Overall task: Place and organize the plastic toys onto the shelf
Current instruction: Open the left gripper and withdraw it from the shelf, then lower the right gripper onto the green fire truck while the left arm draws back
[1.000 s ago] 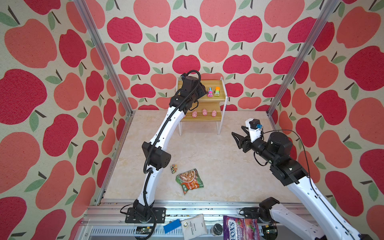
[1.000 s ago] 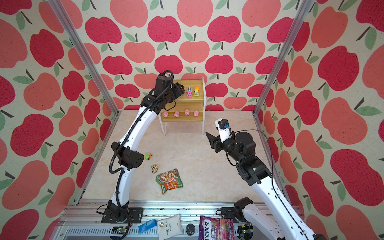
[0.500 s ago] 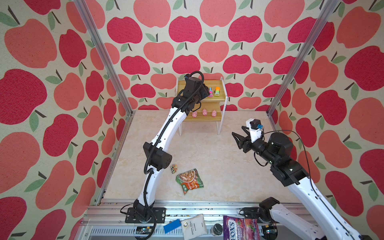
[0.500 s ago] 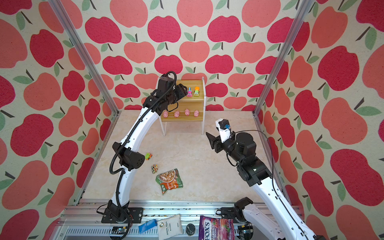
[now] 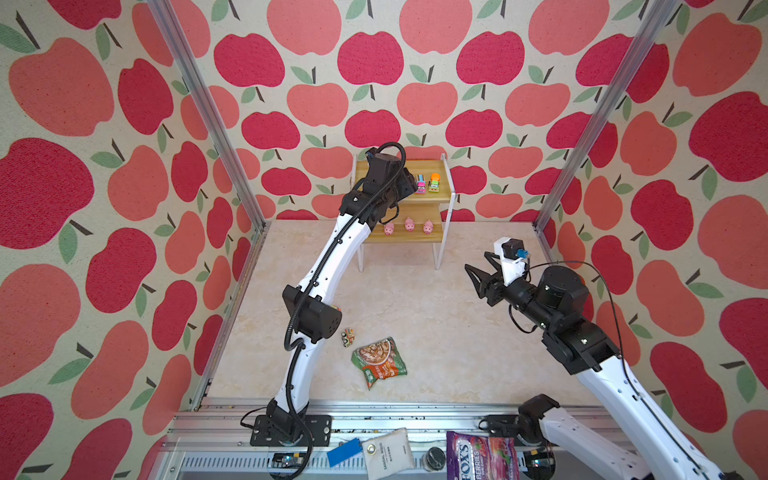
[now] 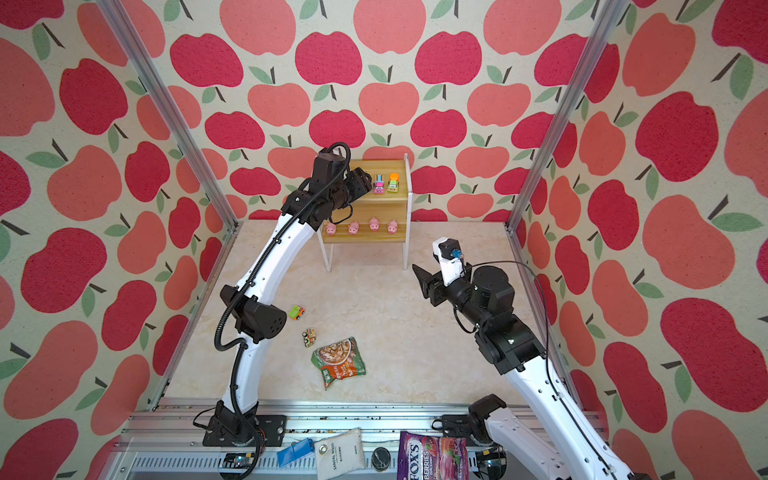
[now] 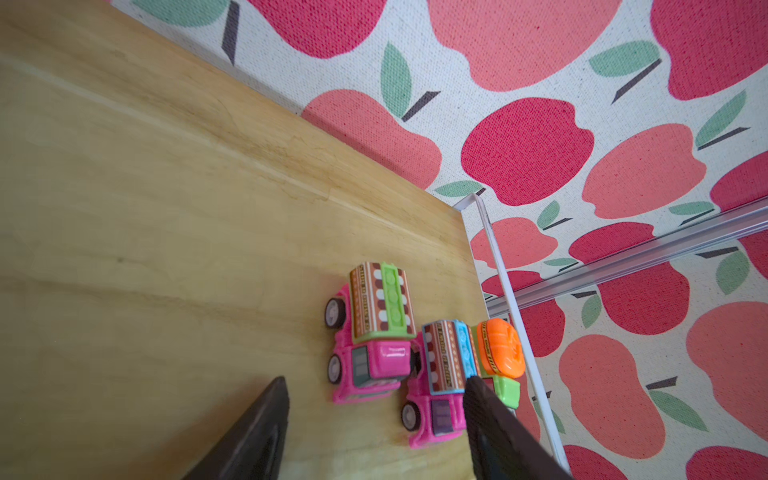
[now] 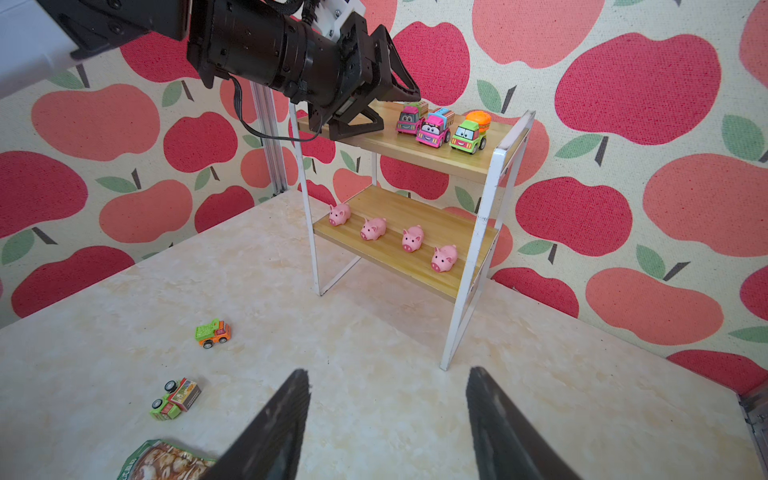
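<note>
**Pull-out is the risky bit**

Near: snack packet, not mine to shelve. By it, tipped truck lies on its side, wheels showing, long axis skewed. Orange-green truck sits upright further in.

My R tool is spread, empty, over mid worktop.

Shelf, lower board: four pigs, snouts to front.

Top board: my L tool is spread, pinching nothing. Green-top truck sits just ahead of the gap; one finger is close by blue-top truck. Both, plus mixer truck, nose the front edge, long axes front-to-back.

Risk: a sideways exit clips blue-top. Its wheels aim at the edge, so it'd likely roll off.
</note>
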Controlling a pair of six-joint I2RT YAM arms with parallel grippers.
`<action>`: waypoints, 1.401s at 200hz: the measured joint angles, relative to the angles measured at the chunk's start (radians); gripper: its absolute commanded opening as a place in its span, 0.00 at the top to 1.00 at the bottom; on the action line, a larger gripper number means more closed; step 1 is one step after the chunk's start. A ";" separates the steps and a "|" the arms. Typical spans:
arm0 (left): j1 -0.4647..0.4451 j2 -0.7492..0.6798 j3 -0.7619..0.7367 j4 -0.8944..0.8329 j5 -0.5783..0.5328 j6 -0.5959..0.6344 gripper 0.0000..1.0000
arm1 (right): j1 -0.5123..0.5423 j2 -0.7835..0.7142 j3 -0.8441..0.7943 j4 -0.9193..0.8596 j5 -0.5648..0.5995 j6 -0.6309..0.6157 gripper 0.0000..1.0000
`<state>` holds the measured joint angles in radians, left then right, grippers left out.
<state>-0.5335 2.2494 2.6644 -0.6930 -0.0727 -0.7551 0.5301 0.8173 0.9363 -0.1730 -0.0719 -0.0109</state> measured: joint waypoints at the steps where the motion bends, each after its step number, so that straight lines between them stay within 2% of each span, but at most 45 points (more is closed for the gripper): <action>1: 0.000 -0.001 -0.001 0.000 0.000 0.002 0.27 | 0.000 0.000 0.000 0.000 0.000 0.000 0.36; 38: 0.011 -0.098 -0.085 -0.024 -0.028 0.065 0.15 | 0.000 0.016 0.000 0.000 0.000 0.000 0.34; 62: 0.008 -0.246 -0.254 -0.013 -0.048 0.123 0.00 | 0.006 0.038 0.000 -0.004 -0.001 0.000 0.28; 91: 0.000 -0.505 -0.587 0.034 -0.068 0.169 0.01 | 0.059 0.071 -0.014 -0.007 -0.003 0.000 0.25; 119: -0.002 -0.788 -0.929 0.053 -0.107 0.181 0.01 | 0.175 0.151 -0.042 -0.010 0.010 -0.001 0.24; 155: 0.040 -1.106 -1.299 0.012 -0.138 0.159 0.01 | 0.360 0.354 -0.056 0.002 0.031 0.000 0.24; 179: 0.105 -1.245 -1.495 -0.042 -0.132 0.132 0.01 | 0.457 0.517 -0.055 0.044 0.029 0.022 0.25; 201: 0.194 -1.315 -1.619 -0.089 -0.101 0.120 0.01 | 0.508 0.677 -0.035 0.093 0.004 0.093 0.27; 229: 0.288 -1.332 -1.703 -0.111 -0.036 0.125 0.01 | 0.536 0.853 0.043 0.149 -0.029 0.203 0.30; 280: 0.349 -1.384 -1.813 -0.106 0.073 0.148 0.01 | 0.551 1.047 0.156 0.287 -0.074 0.423 0.32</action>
<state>-0.1841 0.8658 0.8516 -0.7990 0.0002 -0.6075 1.0809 1.8641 1.0927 0.1139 -0.1455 0.4118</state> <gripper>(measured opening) 0.991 0.679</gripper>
